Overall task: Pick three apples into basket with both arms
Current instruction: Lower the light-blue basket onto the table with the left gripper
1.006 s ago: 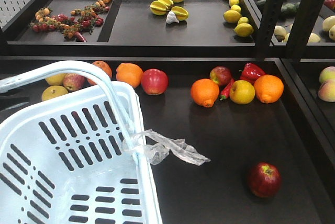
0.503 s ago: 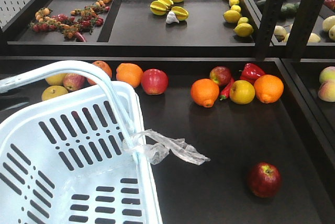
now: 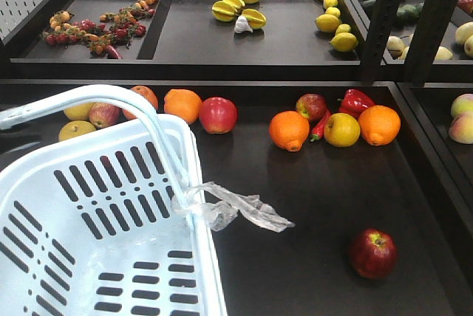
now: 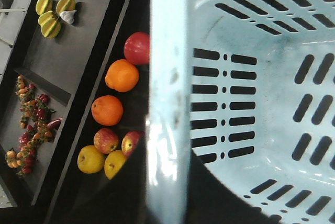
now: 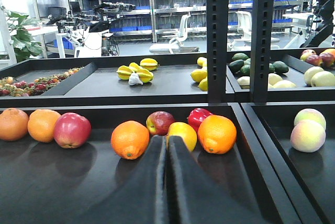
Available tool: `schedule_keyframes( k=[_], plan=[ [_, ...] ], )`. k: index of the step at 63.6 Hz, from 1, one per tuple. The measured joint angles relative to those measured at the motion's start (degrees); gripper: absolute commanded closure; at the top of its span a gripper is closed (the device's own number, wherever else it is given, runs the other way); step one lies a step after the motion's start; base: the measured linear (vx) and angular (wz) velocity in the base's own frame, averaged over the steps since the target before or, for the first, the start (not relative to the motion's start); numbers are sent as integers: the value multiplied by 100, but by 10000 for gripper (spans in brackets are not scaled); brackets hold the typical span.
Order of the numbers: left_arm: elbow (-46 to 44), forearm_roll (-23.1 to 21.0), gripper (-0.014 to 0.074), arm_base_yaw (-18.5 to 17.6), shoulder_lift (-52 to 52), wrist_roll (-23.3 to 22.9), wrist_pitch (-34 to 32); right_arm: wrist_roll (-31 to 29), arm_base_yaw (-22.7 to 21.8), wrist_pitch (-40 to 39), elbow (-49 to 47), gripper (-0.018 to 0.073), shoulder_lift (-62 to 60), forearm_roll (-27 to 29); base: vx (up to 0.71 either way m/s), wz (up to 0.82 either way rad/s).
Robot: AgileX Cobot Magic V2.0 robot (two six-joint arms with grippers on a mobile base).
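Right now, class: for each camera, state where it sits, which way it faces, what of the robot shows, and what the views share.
Front: high, looking down and ahead over basket and tray; no arm shows.
Left wrist: above the basket, looking down into it past its handle; the left gripper shows.
Right wrist: low over the tray, looking level across it; the shut right gripper shows.
Shared: all three see the red apple beside two oranges.

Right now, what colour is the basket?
The basket is pale blue-white; the front view shows it best.
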Motion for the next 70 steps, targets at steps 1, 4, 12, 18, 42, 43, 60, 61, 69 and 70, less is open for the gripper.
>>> schedule_keyframes(
  k=[1, 4, 12, 18, 42, 43, 60, 61, 69, 70],
  plan=[
    [0, 55, 603, 0, 11, 0, 0, 0, 0, 0, 0, 568, 0, 0, 0, 0],
    [33, 255, 603, 0, 43, 0, -40, 0, 0, 0, 0, 568, 0, 0, 0, 0],
    [413, 941, 603, 0, 80, 6, -353, 0, 0, 0, 0, 568, 0, 0, 0, 0],
    [768, 1291, 603, 15, 98, 33, -703, 0, 0, 0, 0, 568, 0, 0, 0, 0],
    [1906, 1342, 603, 635, 192, 125, -2589, 0, 0, 0, 0, 568, 0, 0, 0, 0],
    [1915, 1342, 603, 676, 213, 145, -2629, 0, 0, 0, 0, 568, 0, 0, 0, 0],
    [1937, 624, 603, 1438, 1144, 976, -3559, 0, 0, 0, 0, 568, 0, 0, 0, 0],
    [1937, 560, 603, 1472, 1202, 1044, -3649, 0, 0, 0, 0, 568, 0, 0, 0, 0],
    [1937, 60, 603, 1727, 1710, 1409, -4110, 0, 0, 0, 0, 568, 0, 0, 0, 0],
    [1937, 9, 603, 1748, 1790, 1463, -4156, 0, 0, 0, 0, 568, 0, 0, 0, 0]
  ],
)
